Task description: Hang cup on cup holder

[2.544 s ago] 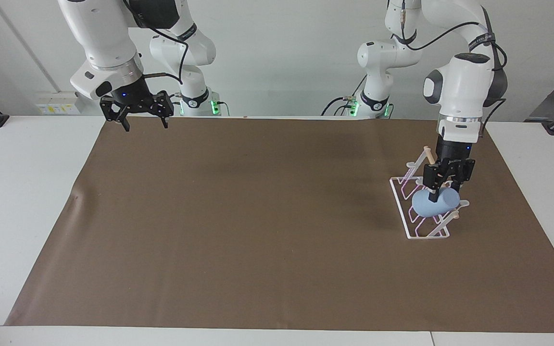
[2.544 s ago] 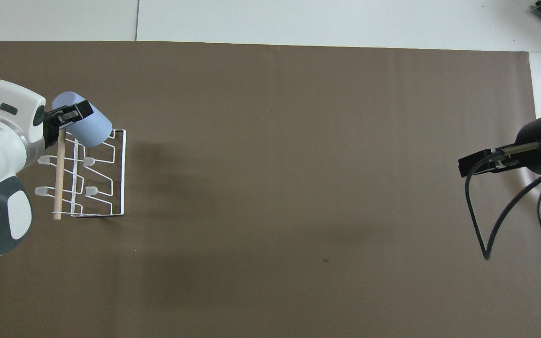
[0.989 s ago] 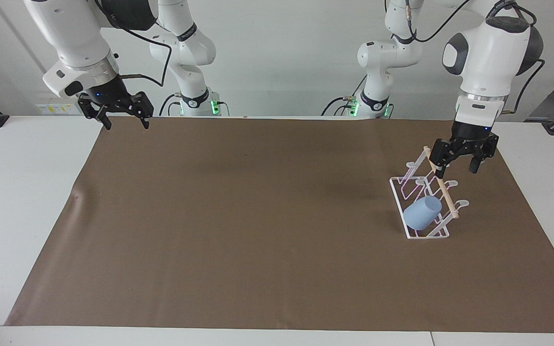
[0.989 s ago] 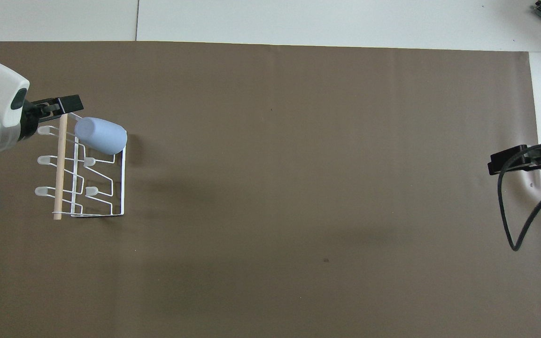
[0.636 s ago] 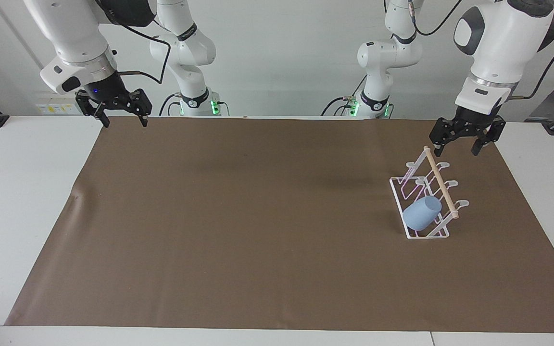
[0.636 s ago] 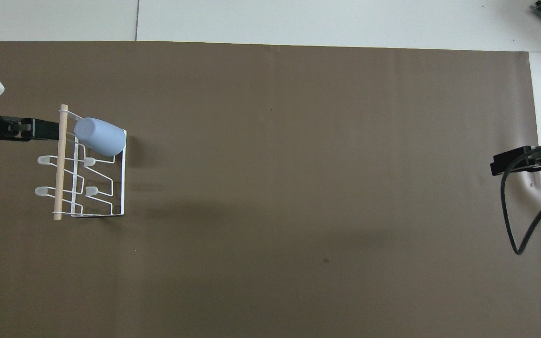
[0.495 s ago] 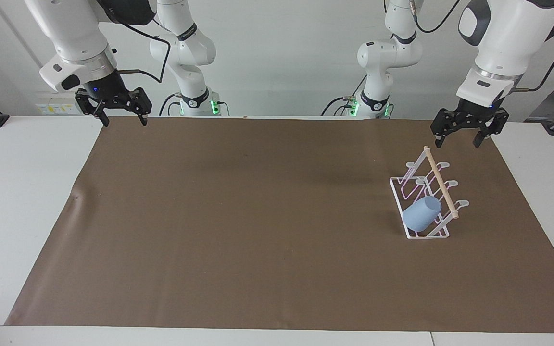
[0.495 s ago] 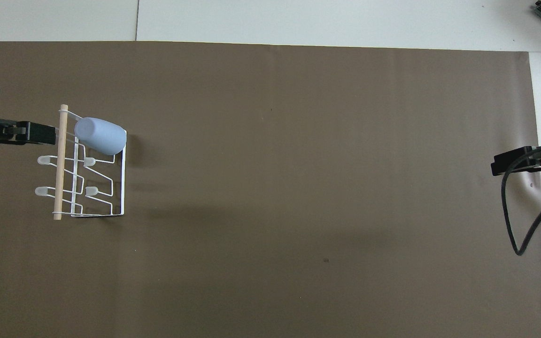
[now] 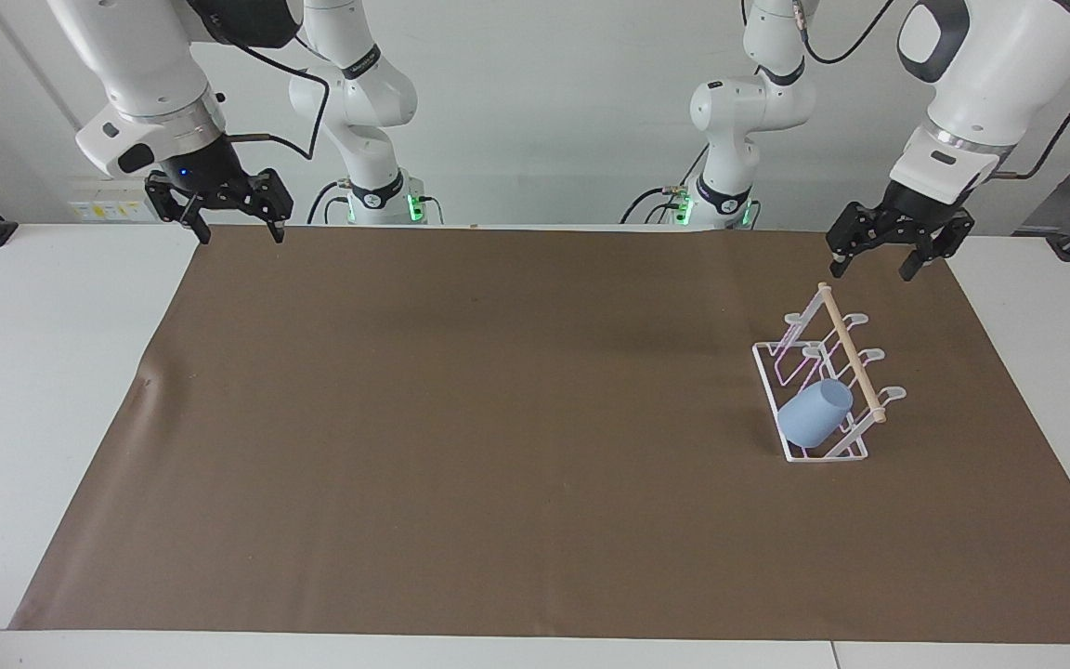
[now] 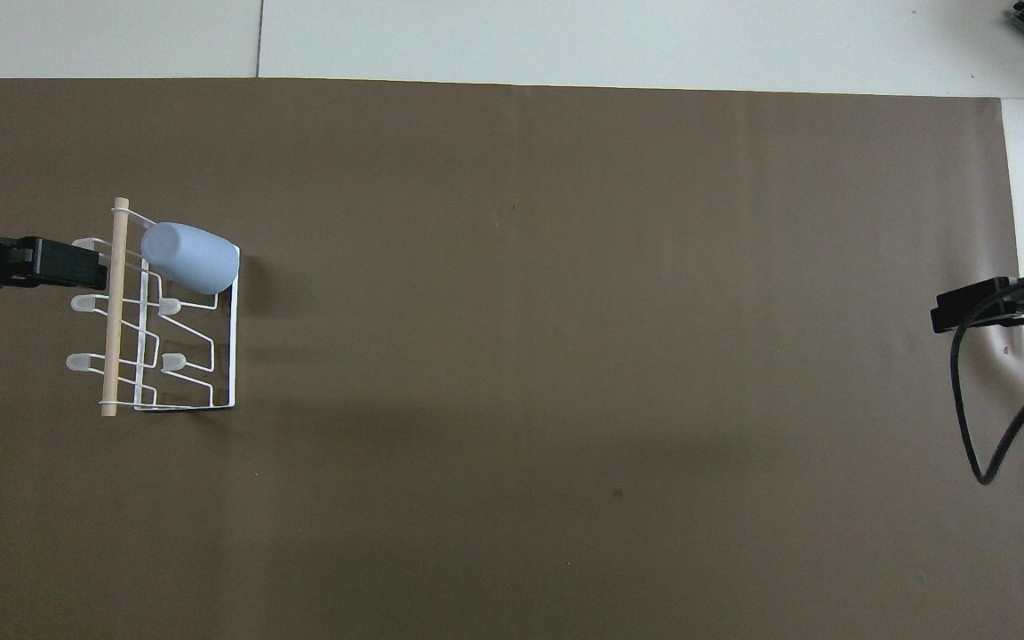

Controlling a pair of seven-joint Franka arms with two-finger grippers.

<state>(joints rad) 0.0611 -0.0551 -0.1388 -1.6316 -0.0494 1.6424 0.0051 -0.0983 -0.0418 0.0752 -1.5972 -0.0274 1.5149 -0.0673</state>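
The light blue cup (image 9: 812,415) (image 10: 190,258) rests slanted on a prong of the white wire cup holder (image 9: 766,372) (image 10: 232,356), at the rack's end farthest from the robots, with nothing gripping it. The holder stands on the brown mat toward the left arm's end of the table, its wooden dowel on top. My left gripper (image 9: 870,272) (image 10: 76,264) hangs open and empty in the air over the mat, beside the holder's dowel side. My right gripper (image 9: 242,238) (image 10: 965,316) waits open and empty over the mat at the right arm's end.
A brown mat (image 9: 498,418) covers most of the white table (image 9: 33,372). A black cable (image 10: 965,418) loops down from the right arm over the mat's edge.
The left gripper, which let go of the cup earlier, has kept rising and drawing back from the holder toward the robots. The cup stays on the holder. The right arm barely moved.
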